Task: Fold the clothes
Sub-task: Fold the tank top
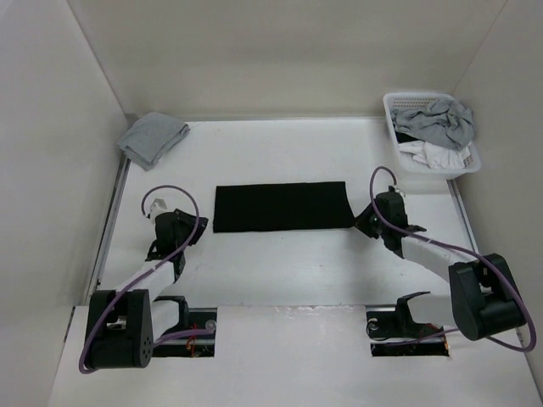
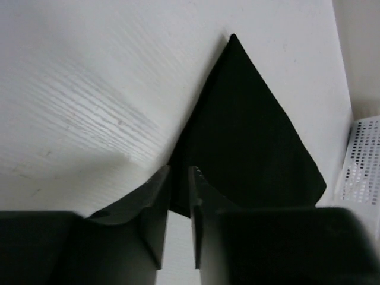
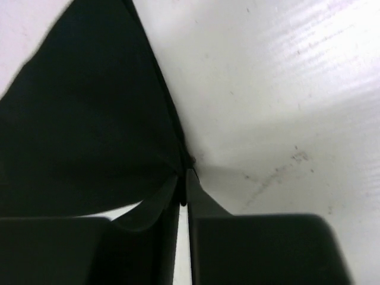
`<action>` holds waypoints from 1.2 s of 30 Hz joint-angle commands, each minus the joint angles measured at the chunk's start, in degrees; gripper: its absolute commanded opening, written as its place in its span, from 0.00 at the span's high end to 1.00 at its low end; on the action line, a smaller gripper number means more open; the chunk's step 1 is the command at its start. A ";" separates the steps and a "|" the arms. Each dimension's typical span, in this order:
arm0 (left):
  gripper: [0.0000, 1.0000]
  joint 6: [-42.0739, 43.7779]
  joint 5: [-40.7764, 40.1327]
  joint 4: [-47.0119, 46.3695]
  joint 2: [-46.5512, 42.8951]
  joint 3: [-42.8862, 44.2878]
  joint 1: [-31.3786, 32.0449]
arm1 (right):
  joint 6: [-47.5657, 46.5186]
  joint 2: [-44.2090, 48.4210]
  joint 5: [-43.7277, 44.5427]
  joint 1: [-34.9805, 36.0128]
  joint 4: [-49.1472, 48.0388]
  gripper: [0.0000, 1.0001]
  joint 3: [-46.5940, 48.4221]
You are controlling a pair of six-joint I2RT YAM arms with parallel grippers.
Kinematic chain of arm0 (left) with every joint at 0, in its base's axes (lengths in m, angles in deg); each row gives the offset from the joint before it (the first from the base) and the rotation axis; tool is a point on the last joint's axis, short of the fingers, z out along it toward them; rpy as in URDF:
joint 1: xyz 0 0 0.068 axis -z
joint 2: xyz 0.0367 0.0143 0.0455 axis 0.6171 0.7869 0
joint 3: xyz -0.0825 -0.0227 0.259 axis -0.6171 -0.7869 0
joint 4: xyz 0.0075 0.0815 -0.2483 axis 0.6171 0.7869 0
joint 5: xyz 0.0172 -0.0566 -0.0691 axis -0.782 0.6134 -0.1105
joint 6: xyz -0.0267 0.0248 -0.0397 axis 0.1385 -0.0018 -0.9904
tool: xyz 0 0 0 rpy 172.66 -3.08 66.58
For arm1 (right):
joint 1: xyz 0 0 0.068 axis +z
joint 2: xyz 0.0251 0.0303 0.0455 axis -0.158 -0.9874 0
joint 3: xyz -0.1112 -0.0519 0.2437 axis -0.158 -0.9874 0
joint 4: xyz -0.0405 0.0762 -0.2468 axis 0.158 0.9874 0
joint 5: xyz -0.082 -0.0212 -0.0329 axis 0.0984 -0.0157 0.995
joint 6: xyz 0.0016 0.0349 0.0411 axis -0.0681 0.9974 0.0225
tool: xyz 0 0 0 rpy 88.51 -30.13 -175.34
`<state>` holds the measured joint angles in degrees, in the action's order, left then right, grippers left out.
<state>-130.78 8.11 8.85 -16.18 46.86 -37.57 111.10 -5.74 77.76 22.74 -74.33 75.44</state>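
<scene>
While flat, one black garment [image 1: 282, 206]; one left tool [image 2: 180, 172], one right tool [image 3: 183, 176].

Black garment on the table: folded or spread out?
Folded: the black garment lies as a narrow flat strip, no sleeves or collar showing.

Overhead; wrist close-ups on black garment [image 1: 282, 206]

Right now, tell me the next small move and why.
Probably pull both grippers back off the shirt. It lies flat as a long strip; the left gripper shows a gap at its near-left corner, the right gripper sits at the near-right corner, barely parted. Clearing them would allow folding one end over the other.
</scene>
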 commanded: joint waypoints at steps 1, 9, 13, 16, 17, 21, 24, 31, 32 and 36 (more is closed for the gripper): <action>0.78 1.13 0.66 -3.40 -2.57 -0.85 -2.24 | 1.18 3.57 2.61 1.07 -0.92 0.78 -0.50; 0.76 -0.10 -7.84 2.41 -7.96 8.80 13.00 | -1.64 5.26 1.64 -1.30 -0.12 0.60 2.04; 0.76 -1.07 -16.46 -2.42 7.92 18.11 32.34 | -0.41 2.35 1.73 -0.34 -3.71 0.62 2.22; 0.76 -2.74 -16.39 -6.20 21.11 25.76 40.00 | -0.23 1.65 1.73 -0.16 -4.60 0.62 2.04; 0.77 -3.09 -16.12 -7.34 24.89 27.61 41.59 | -0.32 1.12 1.90 0.10 -4.52 0.62 2.13; 0.79 -4.85 -15.60 -8.67 32.74 29.21 43.19 | -0.14 -1.25 1.99 0.54 -5.04 0.57 2.22; 0.79 -5.20 -15.42 -8.93 33.72 25.01 41.52 | 0.12 -3.27 1.90 1.07 -5.22 0.54 2.66; 0.80 -5.03 -13.23 -13.15 28.46 12.79 35.11 | 1.88 -5.65 1.03 3.09 -7.50 0.50 2.84; 0.80 -4.77 -12.70 -13.50 27.58 11.99 34.67 | 2.31 -6.35 0.33 3.27 -8.55 0.49 2.66; 0.80 -3.80 -11.90 -13.51 23.89 10.32 33.52 | 5.38 -9.07 -5.20 3.27 -15.04 0.48 0.56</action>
<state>-135.92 -4.57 -4.02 10.53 58.77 -3.54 113.59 -13.13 76.49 25.47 -82.20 76.25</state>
